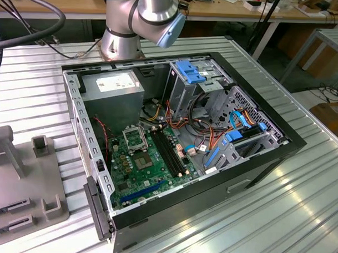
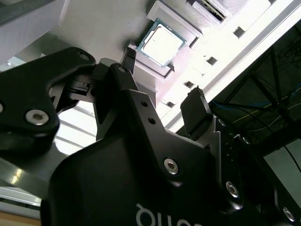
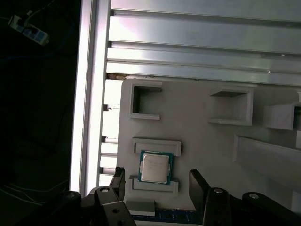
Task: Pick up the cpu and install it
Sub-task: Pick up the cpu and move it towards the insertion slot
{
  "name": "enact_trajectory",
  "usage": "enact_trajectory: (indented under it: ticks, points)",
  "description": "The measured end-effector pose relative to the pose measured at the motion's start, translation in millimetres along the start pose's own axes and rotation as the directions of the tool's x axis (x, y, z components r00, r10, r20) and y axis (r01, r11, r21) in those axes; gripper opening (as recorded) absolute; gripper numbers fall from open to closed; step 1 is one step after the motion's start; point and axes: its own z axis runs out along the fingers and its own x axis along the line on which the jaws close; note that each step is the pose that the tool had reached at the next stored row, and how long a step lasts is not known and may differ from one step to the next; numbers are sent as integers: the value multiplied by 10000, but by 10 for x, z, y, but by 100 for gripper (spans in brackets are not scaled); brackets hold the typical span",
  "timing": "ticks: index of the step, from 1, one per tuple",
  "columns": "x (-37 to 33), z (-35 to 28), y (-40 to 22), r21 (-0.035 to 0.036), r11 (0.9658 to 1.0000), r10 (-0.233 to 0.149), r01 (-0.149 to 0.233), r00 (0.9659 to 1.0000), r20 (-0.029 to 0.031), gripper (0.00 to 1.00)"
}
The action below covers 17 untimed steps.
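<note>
One arm, 1 gripper, 1 cpu; places given from the grey fixture plate.

Exterior view: 1 grey fixture plate (image 1: 22, 182) lies on the slatted alu table (image 1: 266, 218), w/ 3 upright blocks on it that I can count. 1 open PC case (image 1: 256, 163) lies flat just beside the plate, on the exterior view's right of it. Inside the case: 1 green motherboard (image 1: 131, 178), 1 black socket (image 1: 136, 137) w/ metal frame, 1 dull grey chipset block (image 1: 147, 161), 1 PSU (image 1: 114, 85) and 1 blue slot (image 1: 144, 190). Arm base (image 1: 122, 39) stands on the table well apart from the plate, past the case's far corner.

Second wrist view: gripper (image 2: 163, 74) hangs over the plate (image 2: 108, 28), its 2 black fingers (image 2: 197, 106) spread wide w/ nothing pinched. 1 cpu (image 2: 162, 43), silver top up, lies flat in a raised nest on the plate, clear of both fingers.

First wrist view: same plate (image 3: 197, 141) on the table slats (image 3: 202, 47). The cpu (image 3: 155, 168) lies between 2 ribs of its nest, near the plate's edge. Gripper (image 3: 156, 175) is spread, 1 fingertip (image 3: 118, 173) on each side of the cpu, neither touching it as far as seen. 2 open square pockets (image 3: 146, 101) sit farther in on the plate, apart from the cpu.
</note>
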Motion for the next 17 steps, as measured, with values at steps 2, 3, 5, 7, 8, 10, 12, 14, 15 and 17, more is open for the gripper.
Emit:
enact_trajectory:
  ticks: [2, 3, 5, 7, 8, 10, 12, 14, 15, 17]
  points:
    - [0, 0, 0, 0, 10000, 0, 0, 10000, 0, 66]
    - [0, 0, 0, 0, 10000, 0, 0, 10000, 0, 66]
    - [0, 2, 0, 0, 10000, 0, 0, 10000, 1, 66]
    - [-1, 11, 0, 29, 10000, 2, -2, 10000, 1, 66]
    - [0, 16, 0, 133, 9999, 7, -7, 10000, -9, 66]
    - [-1, 34, -1, 303, 9995, 12, -11, 10000, -20, 66]
    - [-3, 50, -3, 342, 9994, 11, -11, 10000, -22, 66]
    - [-2, 50, -2, 344, 9994, 13, -12, 10000, -25, 66]
    - [-2, 57, -2, 343, 9994, 13, -12, 10000, -22, 66]
    - [-2, 64, -3, 343, 9994, 13, -12, 10000, -23, 66]
